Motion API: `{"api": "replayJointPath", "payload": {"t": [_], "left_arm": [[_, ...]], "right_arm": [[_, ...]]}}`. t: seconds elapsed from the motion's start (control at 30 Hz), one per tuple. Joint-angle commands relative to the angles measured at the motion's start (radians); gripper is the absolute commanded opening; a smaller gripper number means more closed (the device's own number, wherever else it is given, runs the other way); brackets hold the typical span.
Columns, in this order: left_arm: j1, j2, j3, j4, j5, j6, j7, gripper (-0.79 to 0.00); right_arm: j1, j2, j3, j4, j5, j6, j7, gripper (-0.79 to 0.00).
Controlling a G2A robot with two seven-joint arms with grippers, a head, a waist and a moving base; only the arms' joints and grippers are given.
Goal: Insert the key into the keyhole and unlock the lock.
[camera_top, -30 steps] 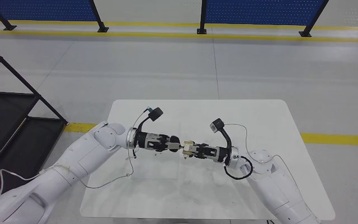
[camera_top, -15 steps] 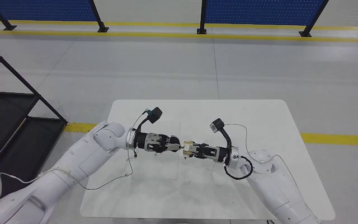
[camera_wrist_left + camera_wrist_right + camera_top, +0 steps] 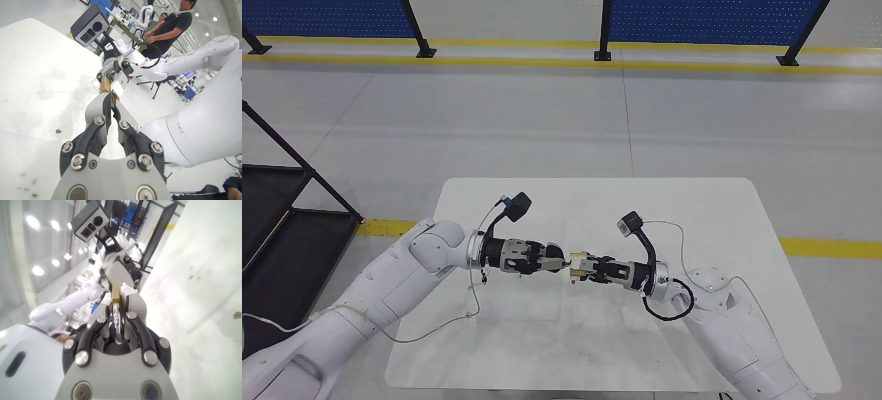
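Left pincer point(image 3: 111, 102) edged slightly right, closed tight on key point(image 3: 112, 98), its tip meeting lock point(image 3: 105, 85) clamped in right pincer point(image 3: 117, 292). Insertion appears begun; turning and unlocking remain.

A camera above the arms is looking steeply down on the white table point(image 3: 722, 210) from well back, taking in both arms and the floor beyond. The left wrist camera is sitting close behind the left gripper point(image 3: 111, 100), sighting along its fingers at the right gripper point(image 3: 107, 87) just ahead. The right wrist camera is riding equally close behind its own gripper, facing the opposite way. All three views are sharing the spot between the fingertips where the key point(image 3: 112, 98) is meeting the brass lock point(image 3: 105, 84).
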Motion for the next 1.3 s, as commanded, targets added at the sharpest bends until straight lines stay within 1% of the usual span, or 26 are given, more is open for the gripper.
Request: {"api": "replayJointPath", "payload": {"t": [0.0,0.2,0.23,0.27,0.3,0.33,0.53,0.7,0.77,0.9,1.27], "left_arm": [[0.004,0.0,-0.005,-0.001,0.004,-0.001,0.004,-0.785],[0.013,-0.002,-0.016,-0.002,0.013,0.0,0.012,-0.785],[0.015,-0.002,-0.016,-0.004,0.011,0.0,0.009,-0.708],[0.016,-0.002,-0.019,-0.005,0.008,0.0,0.007,-0.56],[0.017,-0.001,-0.023,-0.006,0.005,0.0,0.005,-0.077],[0.018,0.0,-0.027,-0.007,0.002,0.001,0.003,0.0],[0.037,0.011,-0.055,-0.026,-0.028,0.012,-0.022,0.0],[0.053,0.023,-0.063,-0.051,-0.09,0.081,-0.095,0.0],[0.065,0.026,-0.066,-0.066,-0.139,0.11,-0.113,0.0],[0.076,0.031,-0.075,-0.074,-0.181,0.156,-0.162,0.0],[0.076,0.031,-0.075,-0.074,-0.181,0.156,-0.162,0.0]], "right_arm": [[0.0,0.0,0.0,0.0,0.0,0.0,0.0,-0.785],[0.0,0.0,0.0,0.0,0.0,0.0,0.0,-0.785],[0.0,0.0,0.0,0.0,0.0,0.0,0.0,-0.785],[0.0,0.0,0.0,0.0,0.0,0.0,0.0,-0.785],[0.0,0.0,0.0,0.0,0.0,0.0,0.0,-0.785],[0.0,0.0,0.0,0.0,0.0,0.0,0.0,-0.785],[0.0,0.0,0.0,0.0,0.0,0.0,0.0,-0.785],[0.0,0.0,0.0,0.0,0.0,0.0,0.0,-0.785],[0.0,0.0,0.0,0.0,0.0,0.0,0.0,-0.785],[0.0,0.0,0.0,0.0,0.0,0.0,0.0,-0.785],[0.0,0.0,0.0,0.0,0.0,0.0,0.0,-0.785]]}}
